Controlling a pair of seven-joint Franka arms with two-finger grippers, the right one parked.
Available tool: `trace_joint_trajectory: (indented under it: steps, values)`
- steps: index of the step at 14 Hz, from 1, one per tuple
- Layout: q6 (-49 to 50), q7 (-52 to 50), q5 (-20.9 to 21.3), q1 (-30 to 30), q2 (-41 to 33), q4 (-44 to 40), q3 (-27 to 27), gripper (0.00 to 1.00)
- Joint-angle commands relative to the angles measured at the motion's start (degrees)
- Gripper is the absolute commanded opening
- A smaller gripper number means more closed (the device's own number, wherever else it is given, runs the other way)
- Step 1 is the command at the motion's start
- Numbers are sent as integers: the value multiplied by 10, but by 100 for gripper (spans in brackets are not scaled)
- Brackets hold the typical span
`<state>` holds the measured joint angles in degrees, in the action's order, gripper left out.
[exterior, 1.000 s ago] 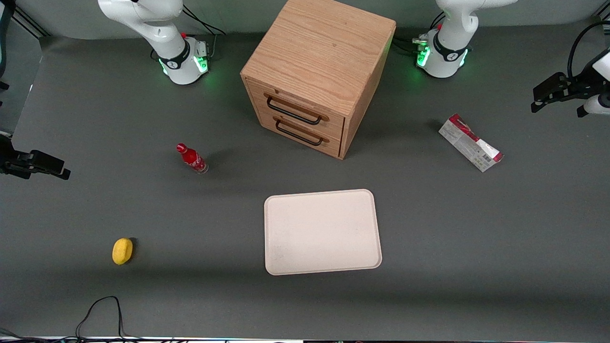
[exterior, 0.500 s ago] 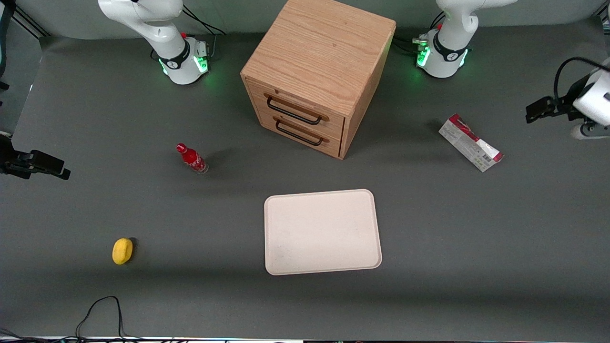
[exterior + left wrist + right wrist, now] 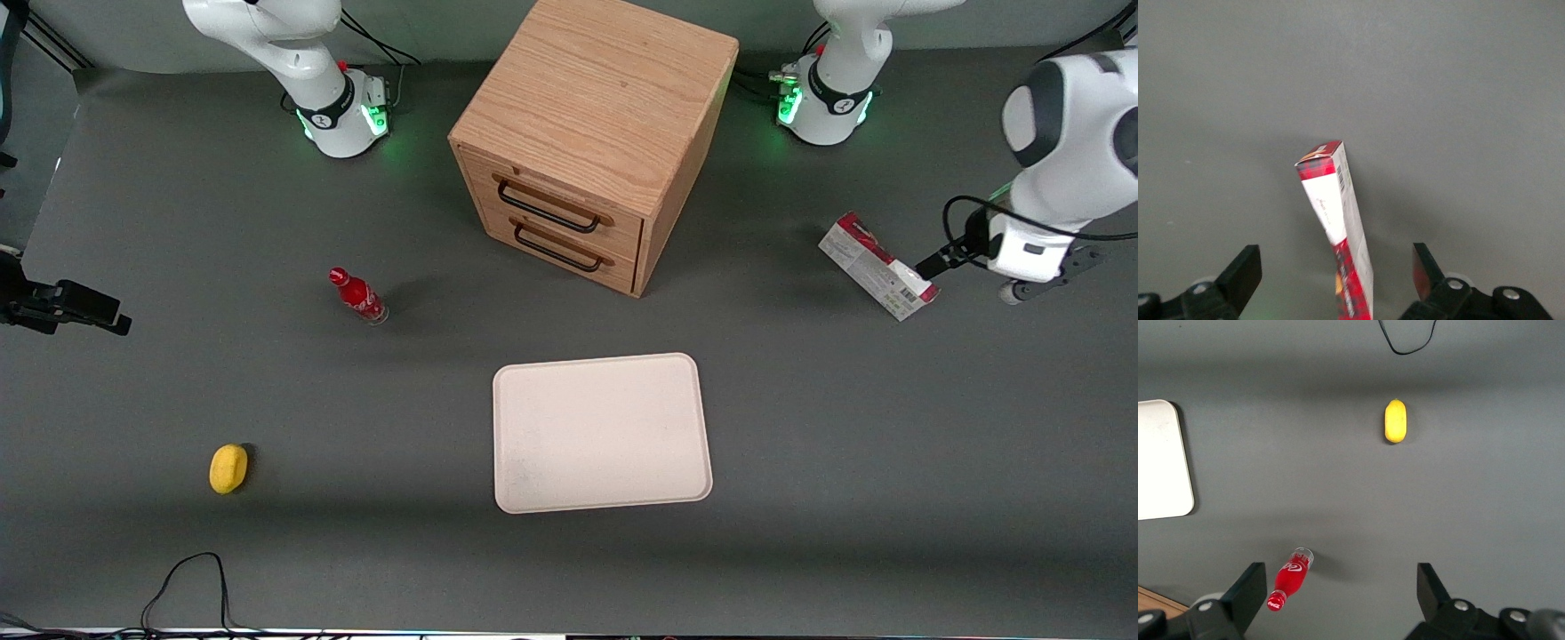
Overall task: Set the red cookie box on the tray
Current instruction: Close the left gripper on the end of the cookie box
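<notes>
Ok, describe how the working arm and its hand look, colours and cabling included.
The left arm has glossy white rounded shells with dark grey joint bands. Its base glows green. A black cable loops beside the wrist. The hand, above the red cookie box, has two black wedge-shaped fingers set wide apart, on black mounts with silver screws.

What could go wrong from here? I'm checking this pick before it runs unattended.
1. The gripper is open over one end of the red cookie box, not its middle, so a grab there might let the long box tip or swing.
2. The box stands on a narrow edge, so a finger touching it early could knock it flat.
3. The tray is well off toward the table's middle, so a loose hold has a long carry.
</notes>
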<state>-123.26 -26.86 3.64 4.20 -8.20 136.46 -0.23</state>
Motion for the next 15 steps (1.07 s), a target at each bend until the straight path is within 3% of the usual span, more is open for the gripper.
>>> trace_joint_trajectory:
  steps: [1, 4, 8, 12, 13, 14, 15]
  values:
    - [-102, -34, -2, 3, 3, 80, 5, 100]
    - [-143, -55, -9, 1, 57, 95, 7, 100]
    - [-163, -57, -57, 1, 94, 108, 7, 95]
    - [-158, -57, -61, 1, 98, 114, 7, 32]
    - [-157, -57, -62, 1, 99, 114, 7, 10]
    - [-154, -58, -62, 0, 99, 114, 7, 0]
    - [-143, -57, -62, -1, 100, 111, 7, 0]
